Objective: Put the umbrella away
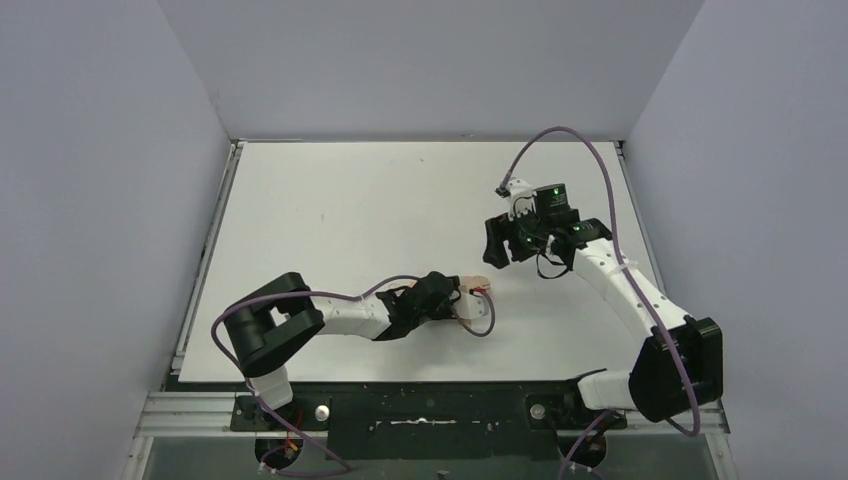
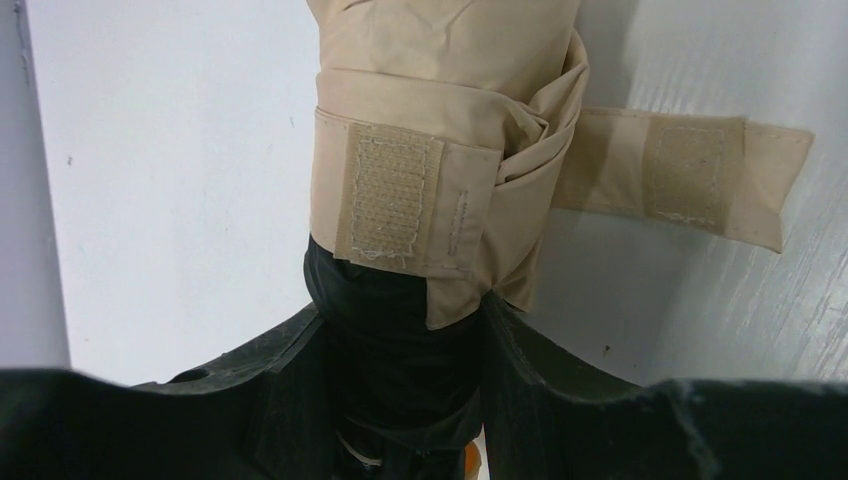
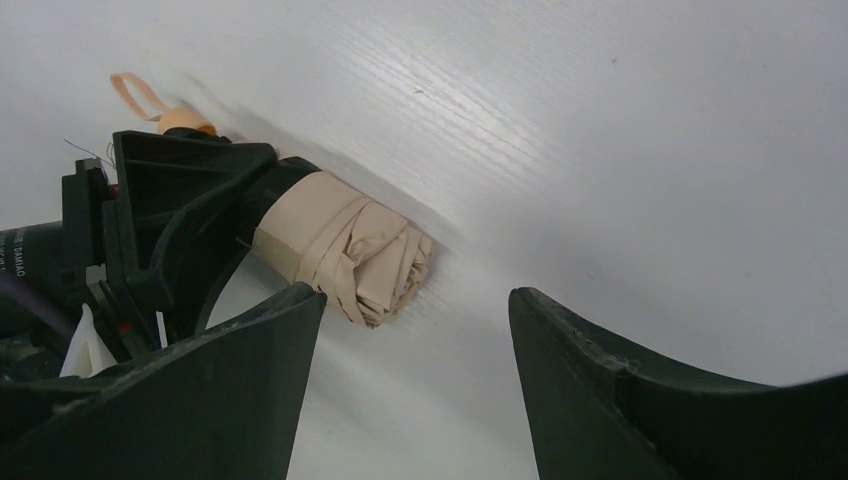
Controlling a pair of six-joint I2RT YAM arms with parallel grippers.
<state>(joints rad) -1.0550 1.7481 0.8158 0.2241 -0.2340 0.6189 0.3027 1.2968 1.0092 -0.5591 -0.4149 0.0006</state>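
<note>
The umbrella (image 1: 476, 298) lies rolled at lower centre of the tabletop (image 1: 350, 200), strap (image 2: 690, 175) hanging loose, its dark end clamped between the left jaws. The right jaws gape wide and empty just up-right of it, not touching.

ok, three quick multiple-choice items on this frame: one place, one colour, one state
1. Where is the folded tan fabric umbrella? A) held in the left gripper B) lying free, untouched C) inside a bin
2. Colour of its Velcro closure strap? A) black B) tan C) red
3. State of that strap? A) fastened B) undone, end sticking out C) torn off
Answers: 1 A, gripper fingers clamp its black end; 2 B, it matches the fabric; 3 B, both Velcro patches lie bare, apart.
</note>
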